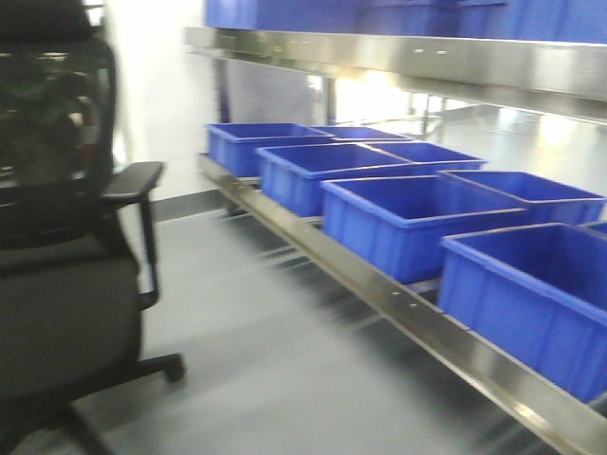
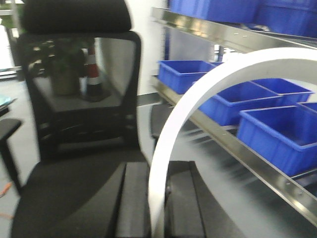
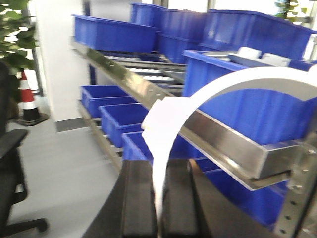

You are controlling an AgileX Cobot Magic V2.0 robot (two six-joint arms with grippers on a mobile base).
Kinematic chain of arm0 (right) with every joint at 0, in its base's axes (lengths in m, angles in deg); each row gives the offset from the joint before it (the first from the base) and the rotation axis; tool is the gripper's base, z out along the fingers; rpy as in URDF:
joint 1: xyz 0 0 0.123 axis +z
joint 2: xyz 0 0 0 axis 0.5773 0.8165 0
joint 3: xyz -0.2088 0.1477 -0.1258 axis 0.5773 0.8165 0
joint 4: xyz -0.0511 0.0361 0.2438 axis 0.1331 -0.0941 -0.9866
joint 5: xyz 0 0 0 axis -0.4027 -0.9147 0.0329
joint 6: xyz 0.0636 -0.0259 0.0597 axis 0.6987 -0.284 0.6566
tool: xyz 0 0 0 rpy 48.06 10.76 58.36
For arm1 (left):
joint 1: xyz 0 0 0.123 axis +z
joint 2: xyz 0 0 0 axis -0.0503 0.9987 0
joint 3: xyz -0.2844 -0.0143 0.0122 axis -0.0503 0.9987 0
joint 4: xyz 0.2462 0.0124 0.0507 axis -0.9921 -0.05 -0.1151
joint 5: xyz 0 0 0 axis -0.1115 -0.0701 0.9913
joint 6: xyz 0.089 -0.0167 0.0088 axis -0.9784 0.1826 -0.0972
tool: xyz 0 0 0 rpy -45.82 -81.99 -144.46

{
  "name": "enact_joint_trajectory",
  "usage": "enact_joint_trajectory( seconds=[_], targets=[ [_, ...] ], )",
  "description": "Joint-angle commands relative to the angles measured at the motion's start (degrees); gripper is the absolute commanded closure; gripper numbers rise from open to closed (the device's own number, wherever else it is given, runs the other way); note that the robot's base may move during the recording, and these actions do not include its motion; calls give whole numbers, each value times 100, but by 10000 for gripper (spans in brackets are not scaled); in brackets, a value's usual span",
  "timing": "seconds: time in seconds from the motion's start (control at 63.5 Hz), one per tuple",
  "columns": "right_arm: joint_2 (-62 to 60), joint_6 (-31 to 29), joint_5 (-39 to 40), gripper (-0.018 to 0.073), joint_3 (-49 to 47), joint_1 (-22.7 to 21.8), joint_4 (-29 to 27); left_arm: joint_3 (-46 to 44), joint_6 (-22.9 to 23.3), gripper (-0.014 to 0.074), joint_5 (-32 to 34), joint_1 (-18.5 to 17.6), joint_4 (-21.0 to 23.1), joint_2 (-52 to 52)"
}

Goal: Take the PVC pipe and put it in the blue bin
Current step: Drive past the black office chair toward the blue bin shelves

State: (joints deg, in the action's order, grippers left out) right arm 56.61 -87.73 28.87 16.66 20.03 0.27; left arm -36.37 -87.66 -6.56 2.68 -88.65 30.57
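In the left wrist view my left gripper [image 2: 157,171] is shut on a white PVC pipe [image 2: 198,89]. The pipe curves up from between the black fingers [image 2: 133,198] and off to the right in a half-ring arc. In the right wrist view my right gripper [image 3: 158,168] is shut on a second white curved PVC pipe [image 3: 233,82], which arcs up and to the right in front of the rack. Blue bins [image 1: 408,223] stand in a row on the low steel shelf [image 1: 379,294]. They also show in the left wrist view [image 2: 277,131]. Neither gripper shows in the front view.
A black office chair [image 1: 57,284] stands at the left, close in front of the left gripper [image 2: 74,99]. More blue bins [image 3: 114,32] sit on the upper steel shelf [image 3: 218,134]. An orange traffic cone [image 3: 27,99] and a plant stand at the far left. The floor is grey [image 1: 266,360].
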Motion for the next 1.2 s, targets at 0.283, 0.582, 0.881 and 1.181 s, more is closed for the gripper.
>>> enact_joint_trajectory(
  seconds=[0.283, 0.582, 0.881, 1.181],
  targets=[
    [-1, -13, 139, 728, 4, 0, 17, 2, 44, 707, 176, 3, 55, -35],
    [-1, -13, 139, 728, 4, 0, 17, 2, 44, 707, 176, 3, 55, -35],
    [-1, -13, 139, 728, 4, 0, 17, 2, 44, 707, 176, 3, 55, -35],
    [-1, -13, 139, 728, 4, 0, 17, 2, 44, 707, 176, 3, 55, -35]
  ],
)
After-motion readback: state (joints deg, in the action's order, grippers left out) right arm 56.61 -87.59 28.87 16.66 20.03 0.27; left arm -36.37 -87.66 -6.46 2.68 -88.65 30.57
